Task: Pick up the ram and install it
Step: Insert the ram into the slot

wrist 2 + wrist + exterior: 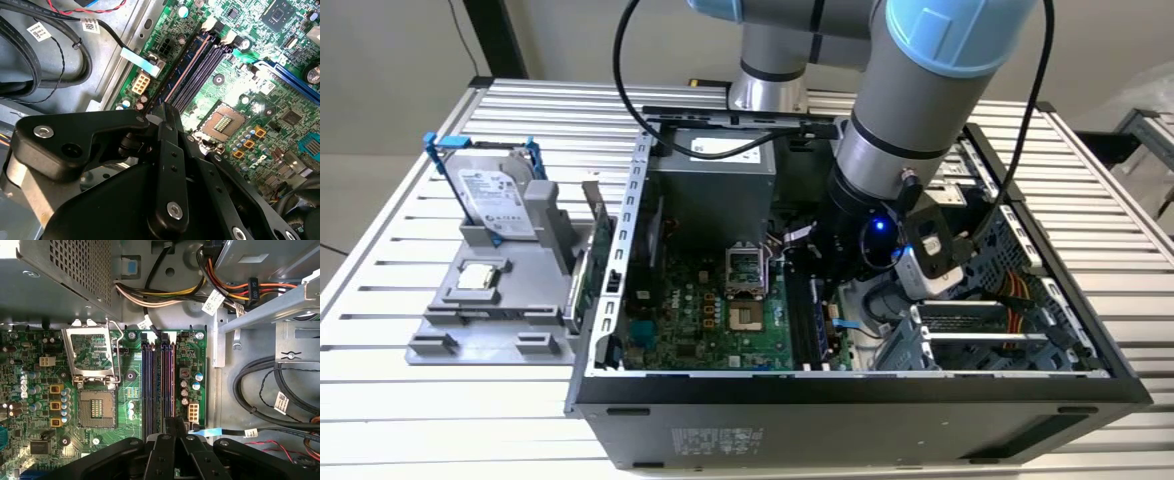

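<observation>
Slatted aluminium tabletop (1101, 190) carries an open black-and-grey steel PC case (854, 410). Grey-and-blue robot arm (907, 110) reaches down into the case over the green motherboard (694, 320). Grey plastic parts fixture (467, 320) sits just beside the case on the exterior view's left, with a silver hard drive in a blue frame (494, 190) standing upright in it and a small square silver processor chip (480, 277) lying flat. Black claw (175, 422) is clenched right over one end of the dark memory slots (157, 385), beside the open empty CPU socket (95, 407). The sliver of green between the fingers is the motherboard beneath; the ram stands in one of the slots.
</observation>
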